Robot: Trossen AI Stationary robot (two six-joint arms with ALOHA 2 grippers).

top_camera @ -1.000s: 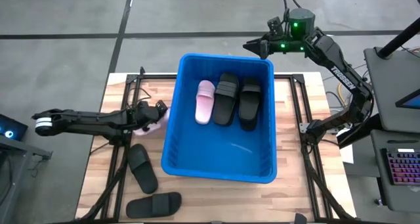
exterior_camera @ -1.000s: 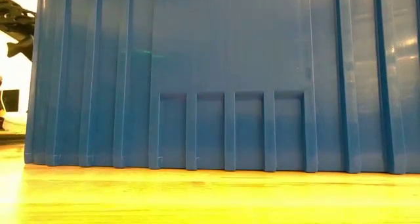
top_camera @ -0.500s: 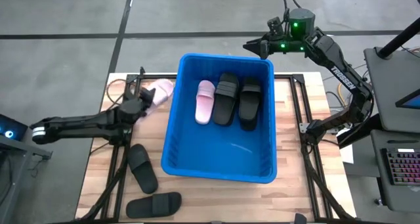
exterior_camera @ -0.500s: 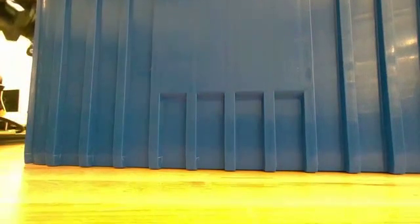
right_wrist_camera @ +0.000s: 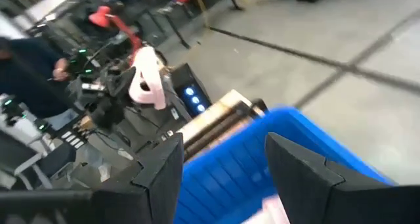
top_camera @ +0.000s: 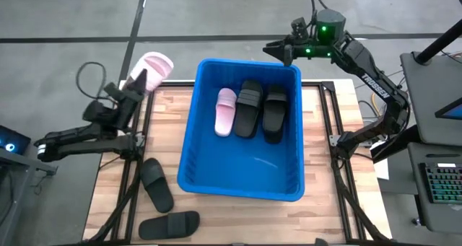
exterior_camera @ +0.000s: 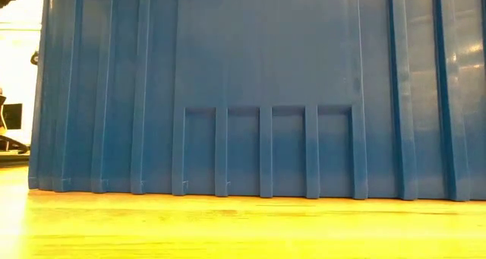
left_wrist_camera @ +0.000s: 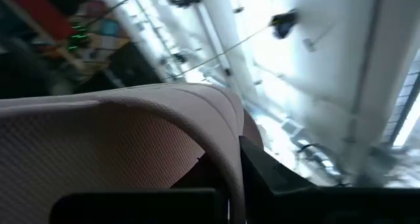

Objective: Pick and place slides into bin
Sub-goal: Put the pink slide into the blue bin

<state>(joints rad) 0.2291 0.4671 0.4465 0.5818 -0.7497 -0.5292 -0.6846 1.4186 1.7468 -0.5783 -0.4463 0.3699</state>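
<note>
My left gripper (top_camera: 137, 84) is raised over the table's far left corner, shut on a pale pink slide (top_camera: 153, 64), which also shows far off in the right wrist view (right_wrist_camera: 147, 76). The blue bin (top_camera: 189, 130) stands mid-table and its wall fills the low view (exterior_camera: 258, 92). In it lie a pink slide (top_camera: 225, 110) and two black slides (top_camera: 249, 107) (top_camera: 274, 113), flat on the bottom. Two more black slides (top_camera: 157, 184) (top_camera: 170, 224) lie on the table near the bin's left. My right gripper (top_camera: 278, 50) hovers open over the bin's far rim. My left gripper pinches the pink slide by the edge of its strap (left_wrist_camera: 226, 129); one dark finger (left_wrist_camera: 266, 178) shows against that edge. The fingers slant upward from below. The slide stands up above the fingers, lifted clear of the table.
Black frame rails (top_camera: 137, 152) run along the table's left and right sides. A cable loop (top_camera: 86, 76) hangs off the far left corner. A keyboard and stand (top_camera: 440, 181) sit to the right of the table. A person and equipment (right_wrist_camera: 39, 66) stand beyond the table.
My left gripper has risen from the table beside the bin's left wall, gone toward the far left corner and tipped upward. It stays shut on the pink slide, which went from lying low by the bin to standing up, lifted clear.
</note>
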